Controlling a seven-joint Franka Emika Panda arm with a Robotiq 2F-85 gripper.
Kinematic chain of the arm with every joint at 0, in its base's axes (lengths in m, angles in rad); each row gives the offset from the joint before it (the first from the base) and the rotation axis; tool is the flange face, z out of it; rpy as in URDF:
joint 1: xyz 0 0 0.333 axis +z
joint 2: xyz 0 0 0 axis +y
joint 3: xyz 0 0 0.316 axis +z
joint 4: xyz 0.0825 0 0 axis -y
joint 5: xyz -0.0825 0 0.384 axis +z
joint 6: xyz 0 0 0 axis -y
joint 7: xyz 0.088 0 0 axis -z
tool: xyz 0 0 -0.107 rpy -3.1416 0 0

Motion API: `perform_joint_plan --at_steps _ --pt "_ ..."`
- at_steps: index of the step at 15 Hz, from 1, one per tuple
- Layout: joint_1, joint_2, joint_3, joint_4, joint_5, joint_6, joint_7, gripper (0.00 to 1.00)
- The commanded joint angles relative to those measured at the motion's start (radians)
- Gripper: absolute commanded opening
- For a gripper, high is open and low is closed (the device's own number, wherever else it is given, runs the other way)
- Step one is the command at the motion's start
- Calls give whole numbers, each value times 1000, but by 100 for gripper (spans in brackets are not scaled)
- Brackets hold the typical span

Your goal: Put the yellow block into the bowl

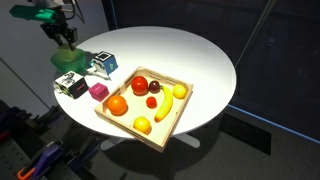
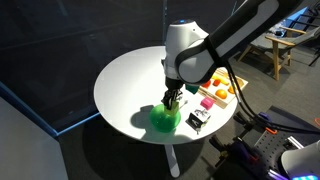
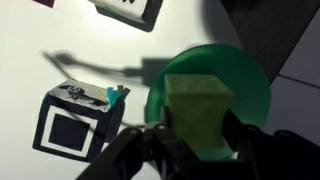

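In the wrist view my gripper is shut on the yellow block, a pale yellow-green cube held between both fingers. The green bowl lies directly beneath the block. In both exterior views the gripper hangs just above the bowl near the edge of the round white table. The block itself is hard to make out in exterior view 1.
A black-and-white cube sits beside the bowl, and another lies nearby. A pink cube and a wooden tray of fruit are further along the table.
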Motion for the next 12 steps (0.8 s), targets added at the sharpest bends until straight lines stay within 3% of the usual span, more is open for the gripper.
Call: perform_joint_plan --at_steps 1,2,4,7,12 --pt "2 19 3 20 0 6 -17 38" --pt "2 22 2 21 0 7 -18 77" --pt "2 28 2 22 -1 9 -17 77" --pt "0 35 2 21 2 10 -18 99" --pt "-10 26 -8 14 11 -2 -6 100"
